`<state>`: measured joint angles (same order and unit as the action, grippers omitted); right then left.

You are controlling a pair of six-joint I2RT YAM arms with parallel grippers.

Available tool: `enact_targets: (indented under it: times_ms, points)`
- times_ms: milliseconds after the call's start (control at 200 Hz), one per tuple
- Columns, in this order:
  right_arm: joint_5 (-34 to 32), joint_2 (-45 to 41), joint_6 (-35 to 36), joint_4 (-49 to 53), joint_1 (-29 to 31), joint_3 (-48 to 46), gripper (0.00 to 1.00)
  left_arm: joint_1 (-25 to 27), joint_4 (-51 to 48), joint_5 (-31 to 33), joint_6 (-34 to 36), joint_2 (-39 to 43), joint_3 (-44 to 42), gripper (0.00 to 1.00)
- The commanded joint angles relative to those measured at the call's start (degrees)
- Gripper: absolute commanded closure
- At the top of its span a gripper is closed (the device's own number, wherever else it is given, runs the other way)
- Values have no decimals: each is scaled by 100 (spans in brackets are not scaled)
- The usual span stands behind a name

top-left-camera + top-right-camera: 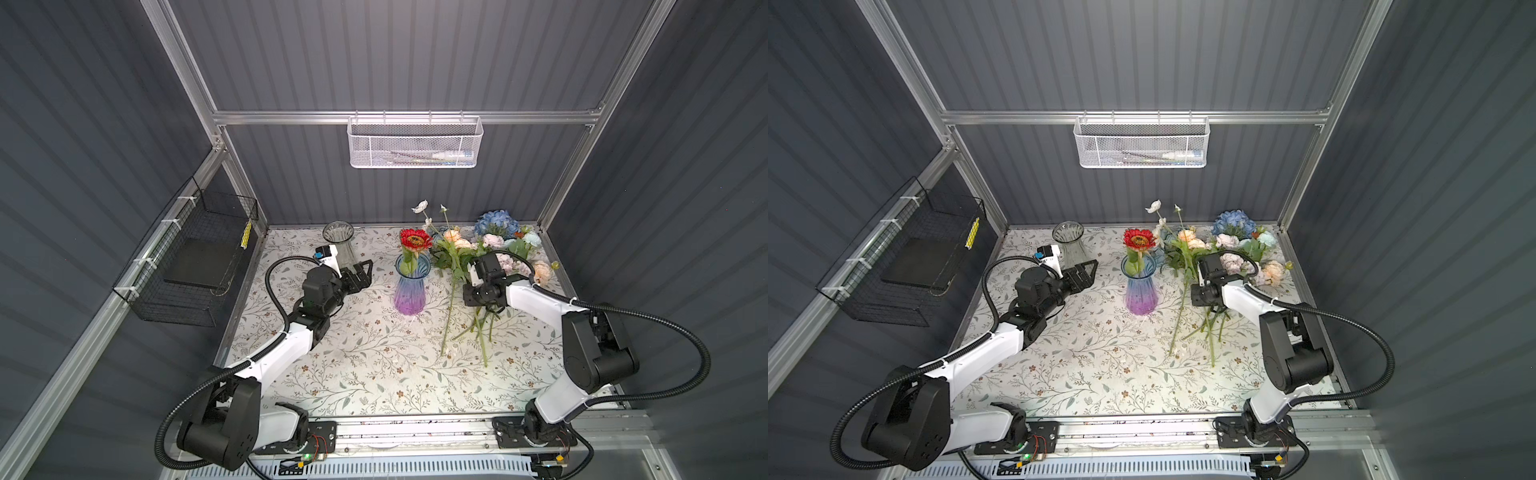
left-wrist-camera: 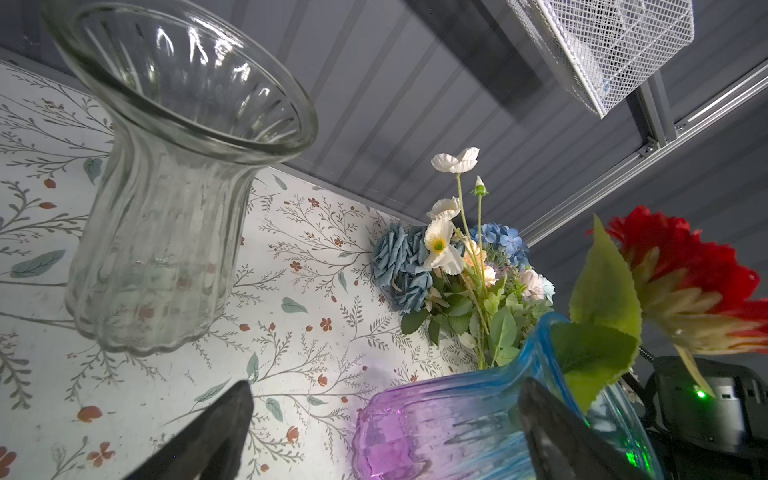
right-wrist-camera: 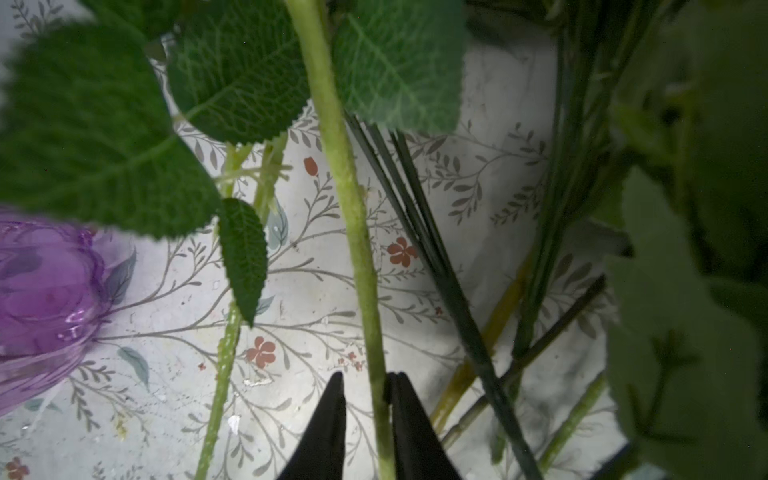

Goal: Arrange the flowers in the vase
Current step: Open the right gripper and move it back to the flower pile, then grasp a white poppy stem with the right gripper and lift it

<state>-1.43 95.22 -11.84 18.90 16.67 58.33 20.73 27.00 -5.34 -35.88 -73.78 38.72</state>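
Observation:
A blue-to-purple glass vase [image 1: 410,286] [image 1: 1140,289] [image 2: 457,424] stands mid-table with one red flower [image 1: 415,240] [image 2: 681,266] in it. The other flowers [image 1: 490,245] [image 1: 1229,245] lie in a pile to its right, stems pointing toward the front. My right gripper [image 3: 365,376] points down into those stems, its jaws narrowed round one pale green stem [image 3: 353,216] low over the cloth. In both top views its fingers are hidden under the wrist. My left gripper [image 1: 365,270] [image 2: 386,384] hovers wide open and empty, left of the vase.
An empty clear ribbed glass vase [image 1: 338,241] [image 2: 166,208] stands at the back left, close behind my left gripper. A white mesh basket [image 1: 415,143] hangs on the rear wall. A black wire basket [image 1: 195,257] is fixed to the left wall. The floral tablecloth [image 1: 374,361] covers the table.

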Motion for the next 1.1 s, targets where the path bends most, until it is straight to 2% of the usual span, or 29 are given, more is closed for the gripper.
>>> enact_targets:
  times_ms: [0,75,335,500,695,941,1096]
  points:
    - [44,-15,-69,86,-27,88,86,19,167,-81,-76,-49,-5,1]
    - [39,-19,-102,62,-45,74,85,19,161,-81,-73,-32,-9,1]
    - [-61,142,-243,164,-58,174,68,19,155,-85,-73,-18,27,1]
    - [-96,299,-336,204,-58,285,67,19,157,-107,-88,-6,30,1]
    - [115,331,-398,31,-57,216,73,17,95,-81,-52,21,65,1]
    - [193,-148,-343,-149,-58,21,100,14,26,-39,-25,-5,131,0]
    - [117,-799,-203,-264,-58,-231,100,19,18,42,-24,-13,139,1]
